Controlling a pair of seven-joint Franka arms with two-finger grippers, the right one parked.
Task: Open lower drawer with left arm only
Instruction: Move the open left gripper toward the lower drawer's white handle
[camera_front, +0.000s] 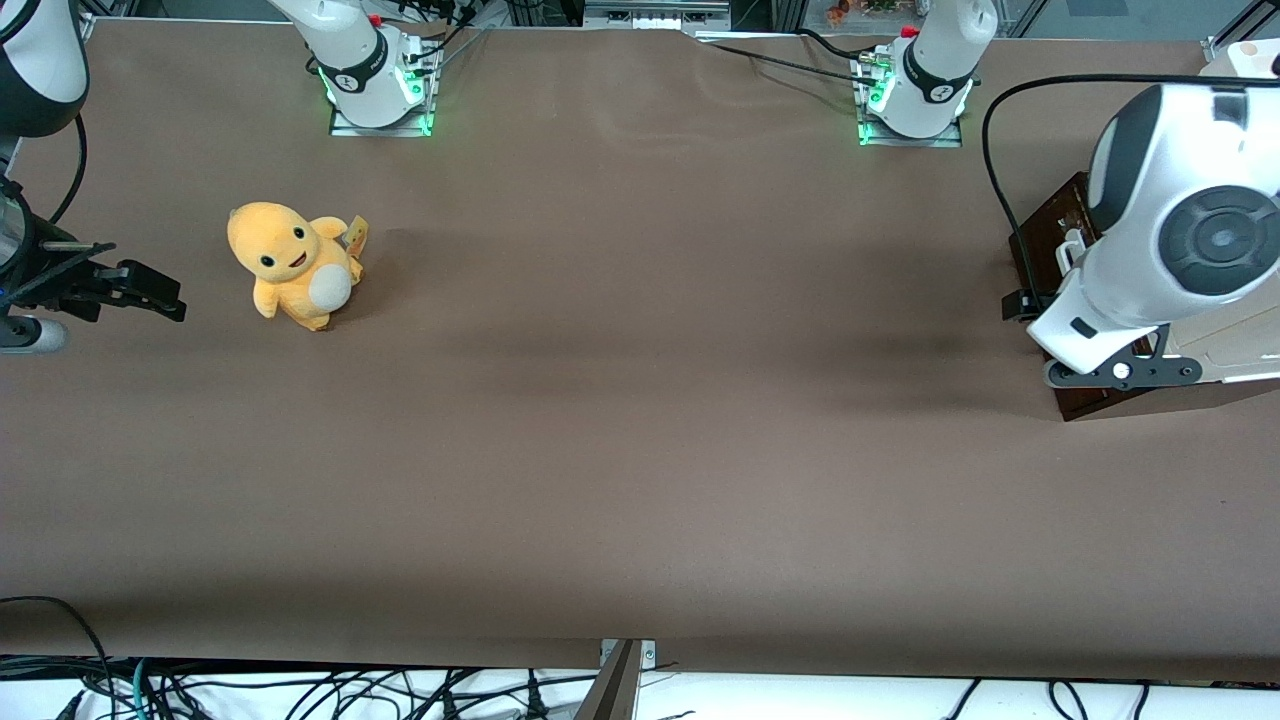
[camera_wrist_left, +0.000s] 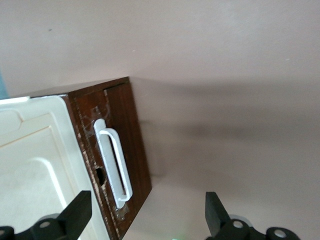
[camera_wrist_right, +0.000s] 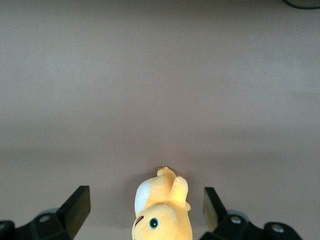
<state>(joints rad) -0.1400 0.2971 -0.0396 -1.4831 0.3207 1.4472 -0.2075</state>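
Drawer (camera_wrist_left: 125, 150): dark front with white handle (camera_wrist_left: 114, 162), shut, at the working arm's end of the table (camera_front: 640, 450)
Gripper (camera_wrist_left: 147, 215): above the drawer front; fingers (camera_wrist_left: 77, 212) spread wide, holding nothing, clear of the handle
Plush (camera_front: 290, 262): toward the parked arm's end

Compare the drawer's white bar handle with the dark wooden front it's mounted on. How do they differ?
The white bar handle is a slim, smooth, clean loop; the lower drawer front is a broad flat panel. The handle is bright white; the front is dark brown, scuffed near its edge. The handle stands proud of the front. Both run the same way lengthwise. The left arm's hand hovers open, fingers above the handle, not touching.
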